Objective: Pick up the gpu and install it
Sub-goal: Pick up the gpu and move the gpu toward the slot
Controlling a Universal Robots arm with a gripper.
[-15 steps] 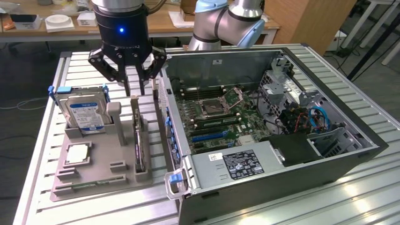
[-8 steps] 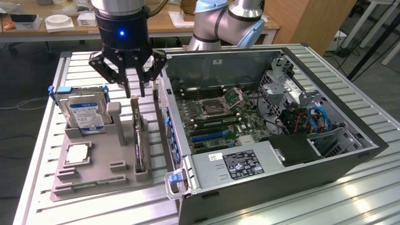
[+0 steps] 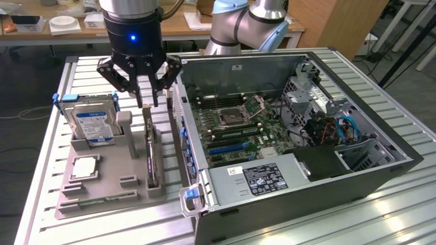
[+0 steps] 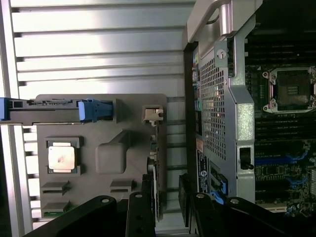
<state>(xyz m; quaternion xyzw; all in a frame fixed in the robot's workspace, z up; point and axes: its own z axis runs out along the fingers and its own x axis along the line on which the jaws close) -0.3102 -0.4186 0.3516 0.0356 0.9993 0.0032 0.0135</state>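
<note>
- Closest to the wrist camera are the black fingers (image 4: pixel 139 210) of the gripper (image 4: pixel 163 205) — they stand partly open and hold nothing.
- Running into the gap between those fingers is the gpu (image 4: pixel 154 170), seen edge-on as a thin dark strip. One finger is on each side of its end, but I cannot tell if they touch it.
- From the exterior view, the gripper (image 3: pixel 151 102) hangs just above the gpu (image 3: pixel 151 153), with its tips over the far end of the card.
- The gpu stands on its thin edge in a slot of the grey holder (image 3: pixel 109 163), on the side nearest the computer case (image 3: pixel 299 199).
- The holder also keeps a hard drive (image 3: pixel 94 125) with a blue and white label and a square silver chip (image 3: pixel 83 167). Both sit away from the fingers.
- The case lies open on the metal table (image 3: pixel 81 76), and its green board (image 3: pixel 235 127) is easy to see. The blue slots (image 3: pixel 225 149) on the board look bare — no card is in them.
- As I judge it, no part of the job is done yet. The card is not lifted and not fitted. The gripper is only lined up over it.
</note>
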